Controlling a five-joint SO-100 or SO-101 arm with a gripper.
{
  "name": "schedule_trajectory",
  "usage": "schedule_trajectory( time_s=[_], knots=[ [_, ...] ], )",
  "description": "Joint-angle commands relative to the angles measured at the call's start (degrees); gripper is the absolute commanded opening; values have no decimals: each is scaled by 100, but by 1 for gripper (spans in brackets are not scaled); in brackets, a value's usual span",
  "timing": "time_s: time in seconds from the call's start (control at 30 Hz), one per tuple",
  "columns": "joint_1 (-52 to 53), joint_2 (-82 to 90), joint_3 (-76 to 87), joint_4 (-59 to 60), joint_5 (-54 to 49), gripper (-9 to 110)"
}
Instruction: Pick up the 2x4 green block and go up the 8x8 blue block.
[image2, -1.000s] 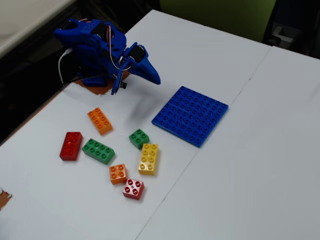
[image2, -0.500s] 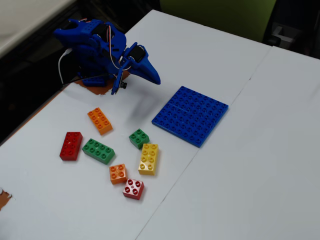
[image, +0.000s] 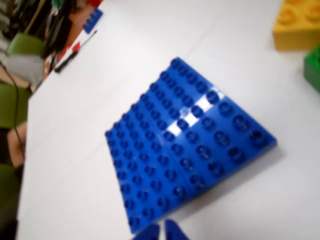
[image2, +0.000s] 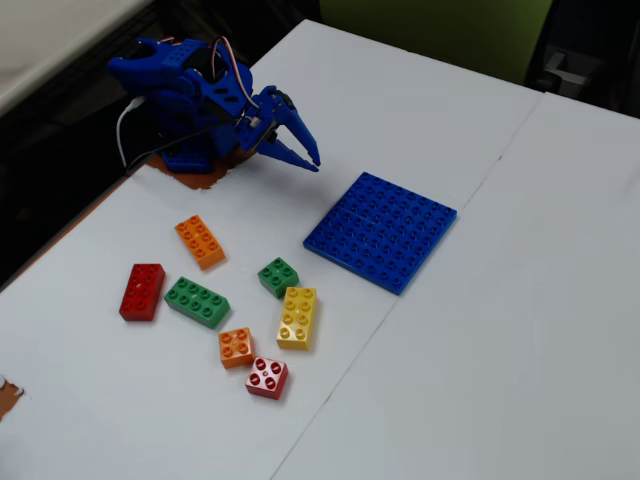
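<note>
The 2x4 green block (image2: 197, 302) lies flat on the white table in the fixed view, between a red brick and a small green brick; the wrist view does not show it. The 8x8 blue block (image2: 381, 231) lies flat to its right and fills the middle of the wrist view (image: 185, 150). My blue gripper (image2: 314, 164) hangs above the table just left of the plate's far corner, well away from the green block. Its tips (image: 161, 232) show at the bottom edge of the wrist view, nearly touching, with nothing between them.
Around the green block lie a red 2x4 brick (image2: 142, 291), an orange 2x4 brick (image2: 200, 241), a 2x2 green brick (image2: 278, 276), a yellow 2x4 brick (image2: 298, 317), an orange 2x2 (image2: 236, 347) and a red 2x2 (image2: 267, 377). The table's left edge runs near the arm's base (image2: 185, 160).
The wrist has turned and the gripper now points out toward the blue plate, its two fingers seen from the side. The bricks and the plate have not moved.
</note>
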Motion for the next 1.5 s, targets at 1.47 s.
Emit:
schedule_trajectory(
  time_s=[1.47],
  knots=[
    [5133, -10626, -9510, 2909, -8604, 30]
  ],
)
